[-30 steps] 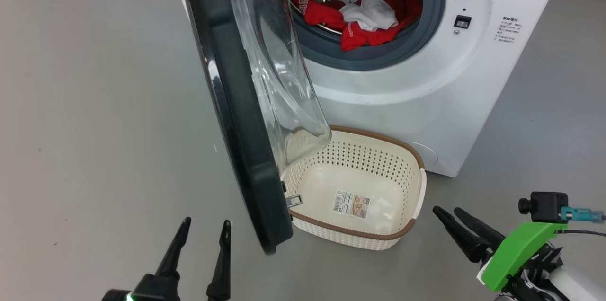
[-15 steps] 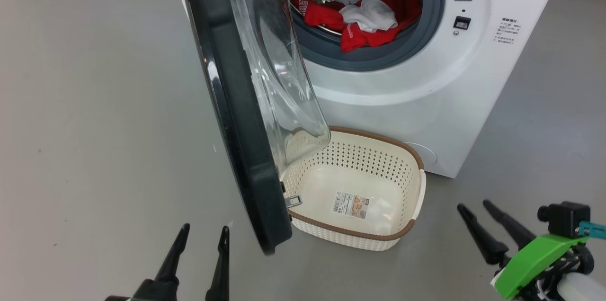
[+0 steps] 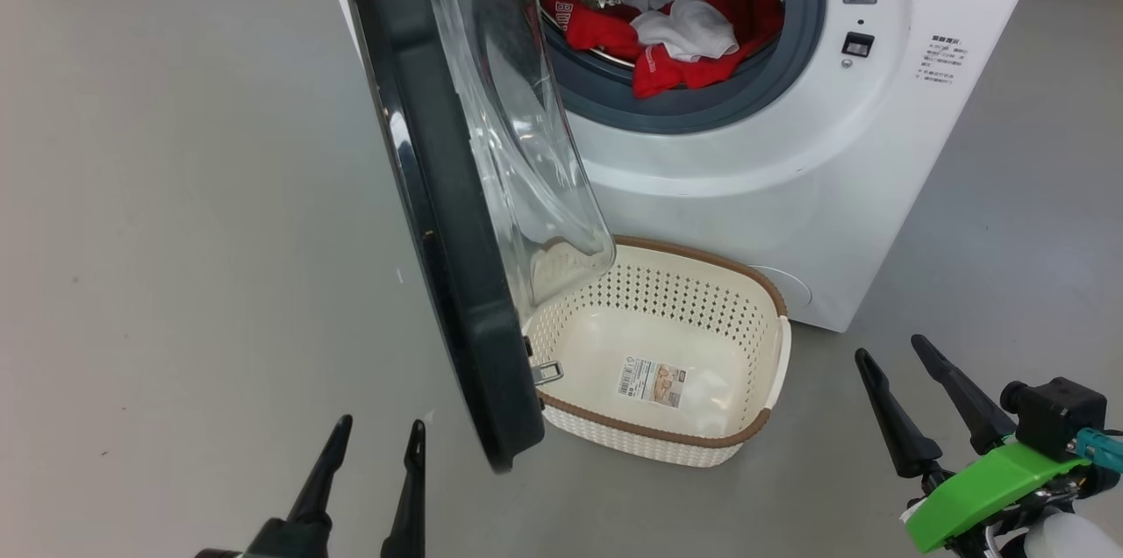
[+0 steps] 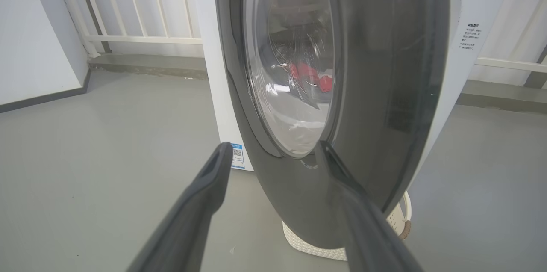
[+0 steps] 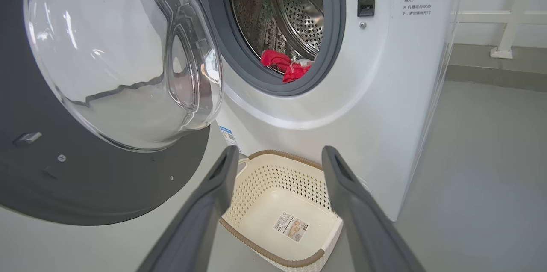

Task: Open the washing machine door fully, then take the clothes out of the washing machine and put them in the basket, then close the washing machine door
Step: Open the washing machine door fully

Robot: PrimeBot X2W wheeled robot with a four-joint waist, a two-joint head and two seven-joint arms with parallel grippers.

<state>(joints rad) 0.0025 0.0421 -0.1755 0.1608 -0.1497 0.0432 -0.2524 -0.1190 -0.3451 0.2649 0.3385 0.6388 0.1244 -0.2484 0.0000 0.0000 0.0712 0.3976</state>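
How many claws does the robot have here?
2. The left claw is open, low and left of the washing machine door. The right claw is open, right of the basket.

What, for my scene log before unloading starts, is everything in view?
washing machine: one, white, at the back, mouth open
washing machine door: one, black rim with clear glass bowl, swung out on the machine's left, overlapping the basket's left end
clothes: one heap, red and white, at the front of the drum
basket: one, cream with brown rim, on the floor before the machine
sticker: one, paper, on the basket's bottom
floor: grey, all around
railing: white, behind the machine
left hand: one, dark fingers, open, lower left beside the door's edge
right hand: one, dark fingers, open, right of the basket
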